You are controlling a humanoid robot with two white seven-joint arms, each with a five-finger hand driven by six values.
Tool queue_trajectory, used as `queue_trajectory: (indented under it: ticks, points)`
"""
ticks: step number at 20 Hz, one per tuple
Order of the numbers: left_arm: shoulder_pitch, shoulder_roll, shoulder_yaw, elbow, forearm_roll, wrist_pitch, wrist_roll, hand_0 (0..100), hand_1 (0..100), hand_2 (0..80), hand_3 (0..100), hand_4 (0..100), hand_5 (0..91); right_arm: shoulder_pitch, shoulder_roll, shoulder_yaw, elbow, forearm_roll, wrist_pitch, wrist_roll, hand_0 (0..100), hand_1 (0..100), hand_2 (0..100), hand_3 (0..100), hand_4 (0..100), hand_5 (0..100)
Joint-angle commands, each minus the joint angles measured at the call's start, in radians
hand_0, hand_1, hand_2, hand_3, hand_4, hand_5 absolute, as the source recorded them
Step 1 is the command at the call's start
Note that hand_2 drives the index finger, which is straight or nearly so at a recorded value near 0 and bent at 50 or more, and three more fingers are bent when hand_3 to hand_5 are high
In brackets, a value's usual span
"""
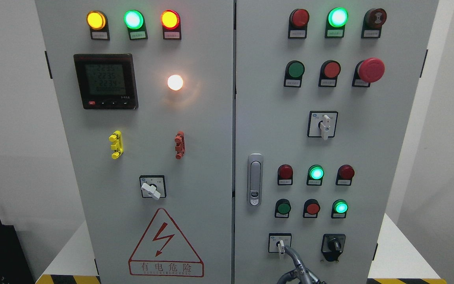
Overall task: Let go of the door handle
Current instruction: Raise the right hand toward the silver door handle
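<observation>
Hand [298,272] cut off by the bottom edge below its raised finger [290,252]; arm side unclear.

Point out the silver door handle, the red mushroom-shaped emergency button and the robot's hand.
Silver door handle [255,179], head view: middle of its lever.
Red mushroom-shaped emergency button [371,70], head view: centre of its cap.
Hand [296,268], head view: a grey finger reaching toward a white selector switch [280,245].

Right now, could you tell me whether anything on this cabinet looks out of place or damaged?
Nothing looks damaged. Both doors sit shut and the door handle lies flush, untouched. The one oddity: a hand at the bottom edge has a finger against the white selector switch, not the handle.
</observation>
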Motion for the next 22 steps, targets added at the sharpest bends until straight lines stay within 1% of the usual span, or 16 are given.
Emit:
queue_trajectory:
  ticks: [1,2,3,5,7,10,12,13,16,18,20,22]
  points:
    - [0.0,0.0,0.0,-0.031,-0.001,0.0,0.001,12,39,0.0,0,0,0.0,-0.048,0.071,0.003,0.0,0.138,0.042,-0.003,37,36,0,84,78,93]
    - [0.0,0.0,0.0,-0.031,-0.001,0.0,0.001,12,39,0.0,0,0,0.0,-0.048,0.08,0.002,0.002,0.17,0.044,-0.003,36,37,0,85,79,96]
    - [0.0,0.0,0.0,-0.031,-0.001,0.0,0.001,12,39,0.0,0,0,0.0,-0.05,0.097,0.003,0.005,0.208,0.044,-0.002,35,37,0,86,80,97]
    - [0.0,0.0,0.001,-0.031,0.001,0.0,0.001,12,39,0.0,0,0,0.0,-0.051,0.109,0.0,0.011,0.288,0.044,-0.002,34,37,0,87,82,98]
    - [0.0,0.0,0.0,-0.031,0.001,0.0,0.001,12,39,0.0,0,0,0.0,-0.051,0.132,0.002,0.023,0.342,0.045,0.003,33,37,0,88,84,99]
    - [0.0,0.0,0.0,-0.031,-0.001,0.0,0.001,12,39,0.0,0,0,0.0,-0.056,0.181,0.002,0.051,0.389,0.045,0.014,32,36,0,89,85,99]
    - [0.0,0.0,0.0,-0.031,-0.001,0.0,0.001,12,39,0.0,0,0,0.0,-0.071,0.198,-0.003,0.069,0.444,0.045,0.031,32,36,0,90,86,99]
    - [0.0,0.0,0.0,-0.031,-0.001,0.0,0.001,12,39,0.0,0,0,0.0,-0.076,0.204,-0.003,0.075,0.464,0.053,0.034,32,36,0,91,86,99]
    - [0.0,0.0,0.001,-0.031,0.001,0.0,0.001,12,39,0.0,0,0,0.0,-0.109,0.208,0.003,0.089,0.474,0.108,0.052,32,36,0,93,87,100]
    - [0.0,0.0,0.001,-0.031,-0.001,0.0,0.001,12,39,0.0,0,0,0.0,-0.134,0.208,0.003,0.108,0.484,0.122,0.055,33,35,0,94,88,100]
    - [0.0,0.0,0.0,-0.031,-0.001,0.0,0.001,12,39,0.0,0,0,0.0,-0.149,0.208,0.002,0.12,0.491,0.15,0.06,33,35,0,95,89,100]
    - [0.0,0.0,0.001,-0.031,-0.001,0.0,0.001,12,39,0.0,0,0,0.0,-0.154,0.208,0.002,0.122,0.491,0.177,0.086,33,34,0,96,90,100]
